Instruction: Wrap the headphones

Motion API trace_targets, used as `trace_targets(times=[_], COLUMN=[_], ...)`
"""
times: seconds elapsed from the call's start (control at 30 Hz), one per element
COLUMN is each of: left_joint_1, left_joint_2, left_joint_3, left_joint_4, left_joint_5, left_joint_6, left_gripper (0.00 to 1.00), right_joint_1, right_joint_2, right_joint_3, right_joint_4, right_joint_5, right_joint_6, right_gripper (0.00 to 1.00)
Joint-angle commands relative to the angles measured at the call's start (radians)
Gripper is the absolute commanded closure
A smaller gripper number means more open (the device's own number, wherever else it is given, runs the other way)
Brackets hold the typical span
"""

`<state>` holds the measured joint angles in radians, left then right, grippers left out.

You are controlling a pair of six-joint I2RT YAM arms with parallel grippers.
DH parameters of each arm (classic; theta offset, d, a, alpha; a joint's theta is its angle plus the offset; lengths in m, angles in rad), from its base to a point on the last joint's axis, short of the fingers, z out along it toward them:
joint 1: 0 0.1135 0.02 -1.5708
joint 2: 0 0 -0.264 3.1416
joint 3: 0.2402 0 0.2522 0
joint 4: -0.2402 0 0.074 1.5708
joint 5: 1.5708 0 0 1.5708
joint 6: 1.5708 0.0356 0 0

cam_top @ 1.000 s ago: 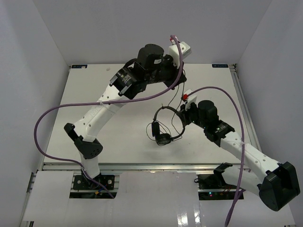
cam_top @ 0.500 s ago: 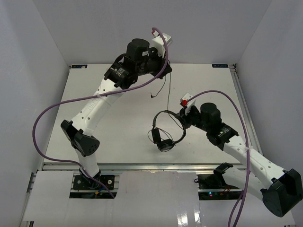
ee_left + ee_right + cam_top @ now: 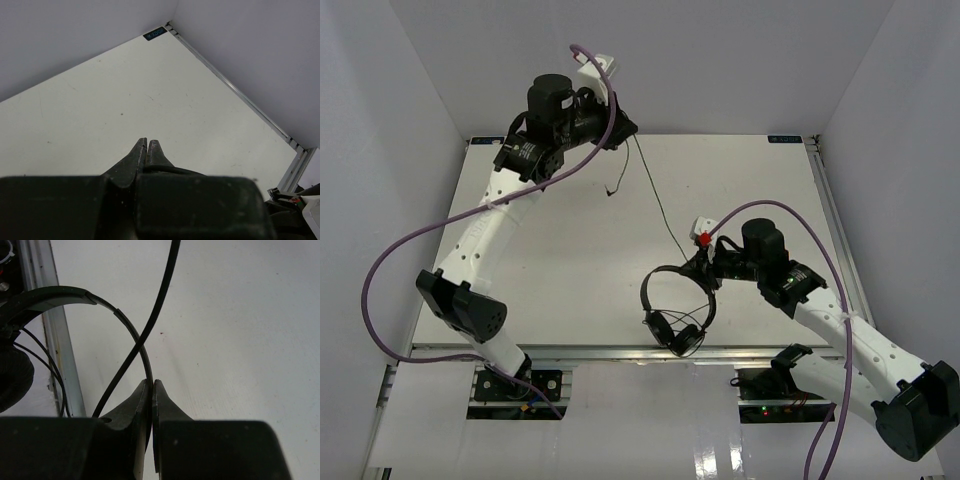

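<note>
Black on white: the headphones (image 3: 677,300) right of centre toward the near edge of the table (image 3: 550,250), gripped at the headband (image 3: 667,268) by the right gripper (image 3: 704,262). Fingers (image 3: 140,405) pressed together on the thin band, seen close in the right wrist view, with no gap left between them. Below the band, the two round earcups (image 3: 687,340) side by side, just short of the metal rail (image 3: 520,350) along the near edge; impossible to tell whether resting on the surface or hanging clear of it. From the headphones, the thin cable (image 3: 655,195) drawn in a nearly straight line up and away to the left gripper (image 3: 622,133), raised over the far side of the table, left of centre. Closed on the cable as well: tips together in the left wrist view, a short black stretch of cable showing just beside them. Past that grip, a short loose end dangling with the plug (image 3: 609,190) at its tip, over the far part of the table. In the right wrist view, the cable crossing in front of the headband on a slant, one earcup dark at the left border, thin wires beside it. The two grippers well apart, with the cable stretched between.
</note>
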<state>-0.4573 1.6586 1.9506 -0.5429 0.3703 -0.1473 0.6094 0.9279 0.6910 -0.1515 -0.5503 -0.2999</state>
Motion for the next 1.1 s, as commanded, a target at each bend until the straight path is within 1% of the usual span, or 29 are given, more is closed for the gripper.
trace_targets(times=[0.0, 0.13, 0.2, 0.3, 0.5, 0.6, 0.7, 0.83, 0.97, 1.07], left_joint_1=[0.057, 0.110, 0.159, 0.205, 0.235, 0.254, 0.266, 0.279, 0.284, 0.284], left_joint_2=[-0.082, -0.122, -0.155, -0.183, -0.212, -0.245, -0.306, -0.384, -0.439, -0.470], left_joint_3=[-0.054, -0.124, -0.172, -0.228, -0.282, -0.329, -0.408, -0.477, -0.522, -0.547], left_joint_4=[0.039, 0.069, 0.090, 0.124, 0.161, 0.191, 0.256, 0.282, 0.295, 0.313], left_joint_5=[0.060, 0.087, 0.114, 0.140, 0.150, 0.167, 0.204, 0.229, 0.245, 0.289], left_joint_6=[-0.009, -0.011, -0.014, -0.024, -0.031, -0.042, -0.059, -0.060, -0.058, -0.060], left_gripper=[1.00, 1.00, 1.00, 1.00, 1.00, 1.00, 1.00, 1.00, 1.00, 1.00], right_joint_1=[-0.002, -0.010, -0.014, -0.021, -0.031, -0.046, -0.077, -0.116, -0.173, -0.193], right_joint_2=[-0.026, -0.034, -0.036, -0.036, -0.035, -0.033, -0.025, 0.001, 0.039, 0.066], right_joint_3=[0.056, 0.059, 0.060, 0.059, 0.060, 0.061, 0.062, 0.065, 0.082, 0.096], right_joint_4=[-0.025, -0.042, -0.047, -0.053, -0.063, -0.061, -0.053, -0.042, -0.026, -0.023], right_joint_5=[-0.124, -0.151, -0.166, -0.187, -0.210, -0.181, -0.120, -0.073, -0.059, -0.013], right_joint_6=[-0.048, -0.056, -0.061, -0.063, -0.068, -0.053, -0.033, -0.002, 0.041, 0.062], right_gripper=[0.92, 0.92, 0.92, 0.92, 0.92, 0.92, 0.92, 0.92, 0.92, 0.92])
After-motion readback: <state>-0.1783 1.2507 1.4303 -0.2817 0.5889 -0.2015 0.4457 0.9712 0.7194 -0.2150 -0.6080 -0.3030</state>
